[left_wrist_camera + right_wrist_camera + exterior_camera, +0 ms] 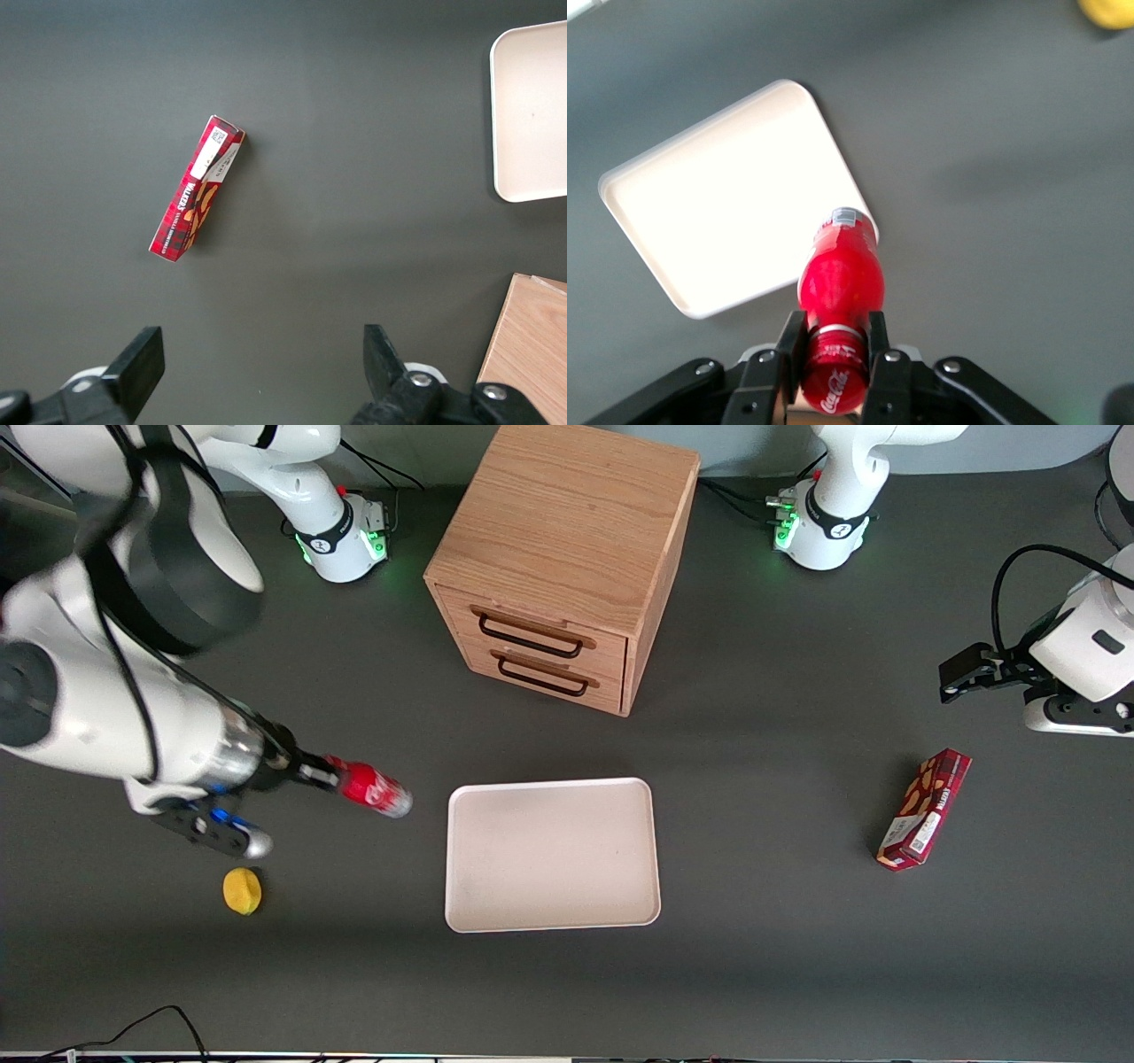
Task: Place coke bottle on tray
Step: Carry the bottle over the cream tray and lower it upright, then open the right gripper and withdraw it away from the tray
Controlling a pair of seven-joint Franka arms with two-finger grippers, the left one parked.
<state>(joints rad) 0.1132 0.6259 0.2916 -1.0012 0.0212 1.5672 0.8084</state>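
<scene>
While the coke bottle (pixel 372 788) is secured in the gripper (pixel 319 776), it has not reached the tray (pixel 554 908); on that showing the pick-up is complete and the carry and set-down remain. The front view shows the bottle held clear of the table surface, just beside the tray's end toward the working arm, with a narrow strip of bare table between the bottle's base and the tray rim. The right wrist view confirms the grip: the two black fingers (pixel 789 341) are closed against the bottle's neck end, near the cap, and the body projects out from them toward the tray (pixel 647 230).

Condition of the bottle (pixel 840 283): small, red, with white script lettering visible between the fingers and a clear base with a pale end. It is carried roughly on its side or steeply tilted rather than upright. No damage or leakage is seen.

The tray's surface is bare and cream-pink with a low raised rim. Remaining work, in my judgement: move the bottle over the tray, lower it and release. Held by the neck end, it may swing or roll on release.

Other items noted: a wooden drawer cabinet (pixel 558 567), a dark red snack box (pixel 924 808) toward the parked arm's end, and a small yellow object (pixel 242 890) near the working arm.
</scene>
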